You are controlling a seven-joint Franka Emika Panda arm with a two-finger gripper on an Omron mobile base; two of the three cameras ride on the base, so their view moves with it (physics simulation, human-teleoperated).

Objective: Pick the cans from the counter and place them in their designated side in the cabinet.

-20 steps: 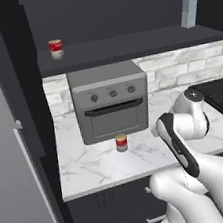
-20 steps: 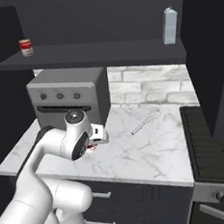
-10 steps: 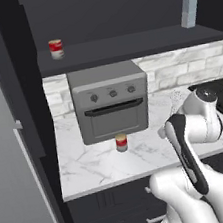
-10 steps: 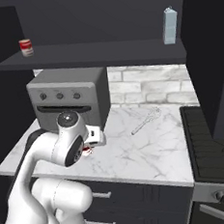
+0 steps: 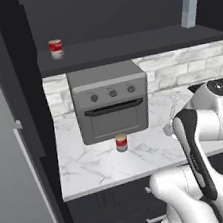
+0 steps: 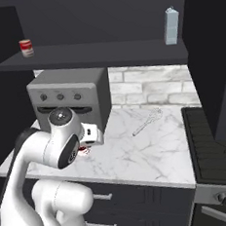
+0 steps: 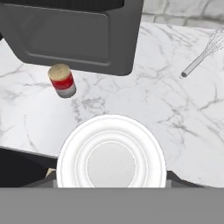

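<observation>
One red and white can [image 5: 56, 48] [image 6: 26, 47] stands at the left end of the dark cabinet shelf [image 5: 129, 46] [image 6: 100, 58]. A second can [image 5: 121, 143] [image 7: 62, 81], red with a pale band, stands upright on the marble counter [image 5: 97, 169] [image 7: 131, 105] just in front of the toaster oven. In the right base view it [image 6: 83, 149] is hidden behind my arm. My gripper [image 6: 91, 135] hangs above the counter beside that can, apart from it; its fingers hold another can.
A grey toaster oven [image 5: 111, 106] [image 6: 69, 92] sits at the back of the counter. A metal whisk [image 5: 175, 100] [image 6: 146, 123] [image 7: 202, 56] lies to its right. A pale carton [image 5: 189, 11] [image 6: 171, 26] stands at the shelf's right end. A stove [image 6: 216, 144] adjoins the counter.
My arm has folded back a little, its upper joint shifting toward the stove side. The shelf and counter cans, the carton and the whisk stayed where they were.
</observation>
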